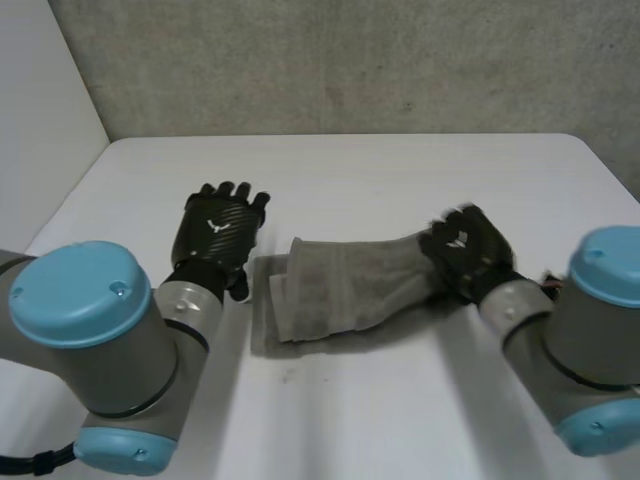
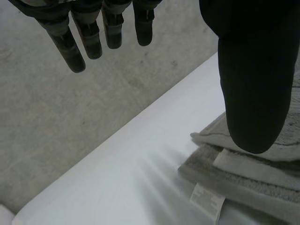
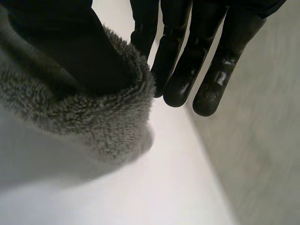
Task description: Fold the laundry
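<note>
A grey towel (image 1: 350,285) lies folded in a loose roll on the white table (image 1: 400,170), between my two hands. My right hand (image 1: 465,250) is at its right end. In the right wrist view the thumb is wrapped in the fluffy towel edge (image 3: 93,112) and the fingers (image 3: 187,70) close against it, pinching the cloth. My left hand (image 1: 215,235) hovers just left of the towel's left end with straight fingers (image 2: 89,42), holding nothing. The stacked towel layers (image 2: 262,173) with a white label (image 2: 206,199) lie beneath its thumb (image 2: 253,84).
A grey wall (image 1: 350,60) stands behind the table's far edge. Bare tabletop (image 1: 330,420) stretches in front of the towel and beyond it.
</note>
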